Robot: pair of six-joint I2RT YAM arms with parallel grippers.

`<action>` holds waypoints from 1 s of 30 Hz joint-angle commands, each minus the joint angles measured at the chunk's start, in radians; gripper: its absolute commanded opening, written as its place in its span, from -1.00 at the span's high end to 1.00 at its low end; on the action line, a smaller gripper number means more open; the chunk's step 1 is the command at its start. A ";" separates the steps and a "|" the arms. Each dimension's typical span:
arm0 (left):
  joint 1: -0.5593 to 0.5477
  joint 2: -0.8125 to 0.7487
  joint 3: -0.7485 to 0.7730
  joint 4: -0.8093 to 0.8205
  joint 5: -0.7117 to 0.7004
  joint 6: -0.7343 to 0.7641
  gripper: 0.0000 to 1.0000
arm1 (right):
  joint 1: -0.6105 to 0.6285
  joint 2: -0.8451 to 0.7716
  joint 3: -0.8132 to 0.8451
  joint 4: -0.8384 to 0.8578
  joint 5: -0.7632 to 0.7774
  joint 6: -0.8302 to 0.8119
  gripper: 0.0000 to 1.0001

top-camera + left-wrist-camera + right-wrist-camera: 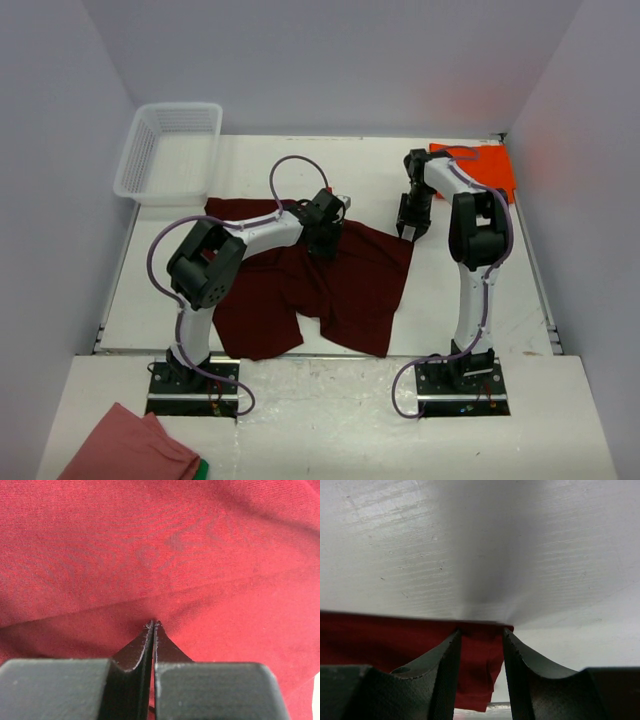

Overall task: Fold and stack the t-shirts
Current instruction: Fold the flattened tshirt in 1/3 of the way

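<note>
Here was the dark maroon t-shirt (345, 285) spread loosely across the middle of the tabletop (460, 300), rumpled along its near edge, and both arms were down on its far side. The left hand (153, 625) sat on the cloth near the upper middle with its fingers pressed tight together at a crease; whether any fabric was pinched between them could not be told from its wrist view. The right hand (481, 632) hung at the shirt's far right corner with its fingers apart, the corner showing in the gap but nothing clamped. The bright orange-red t-shirt (490, 165) lay well apart in the far right corner, untouched by either hand. This looked like the set-up for a first fold. To do it well, the right hand would need to drop squarely over that corner and close on one layer, the left would want a sure pinch at matching height, and both should lift and carry together so the edge stayed straight and did not drag into bunches.
</note>
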State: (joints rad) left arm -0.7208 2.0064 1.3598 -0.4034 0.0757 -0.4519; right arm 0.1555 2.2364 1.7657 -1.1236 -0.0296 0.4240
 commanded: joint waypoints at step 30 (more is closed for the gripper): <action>-0.028 -0.049 0.022 -0.015 -0.126 0.001 1.00 | 0.010 -0.132 -0.006 0.056 0.155 0.127 1.00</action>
State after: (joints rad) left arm -0.7300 2.0037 1.3598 -0.4084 0.0269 -0.4526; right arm 0.1635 2.1761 1.7370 -1.0870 0.0628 0.5140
